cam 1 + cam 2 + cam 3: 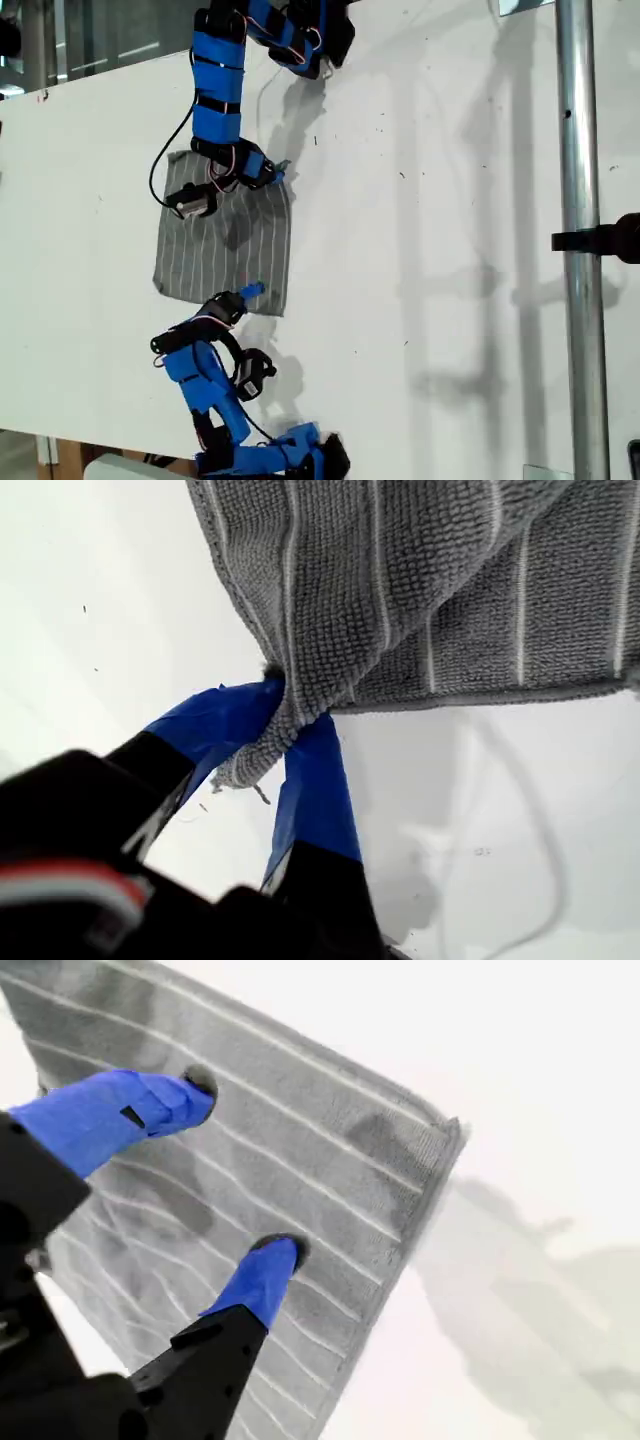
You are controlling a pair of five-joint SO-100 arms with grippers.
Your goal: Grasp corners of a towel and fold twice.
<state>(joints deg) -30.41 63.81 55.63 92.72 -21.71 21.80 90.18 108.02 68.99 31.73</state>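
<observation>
The grey striped towel (225,245) lies spread on the white table (420,250), between the two blue arms, towards the exterior view's left. The first gripper (280,176) sits at the towel edge nearer the exterior view's top. In its wrist view it (285,715) is clenched on one corner (245,765), with the cloth bunched between the jaws and rising away from the tabletop. The second gripper (250,291) is at the opposite edge, nearer the exterior view's bottom. Its wrist view shows it (243,1168) released, jaws spread with both tips over the cloth. They stand inboard of the nearest corner (450,1130) rather than at it.

The main risk appears to be uneven lifting. If the first gripper carries its corner across while the second has nothing, the towel would likely drag and twist into a skewed fold. The second gripper, closing where it stands, would probably pinch a ridge of the flat face and miss the corner. The first gripper's hold looks shallow, on the bunched tip only, so a quick pull could slip it free.
</observation>
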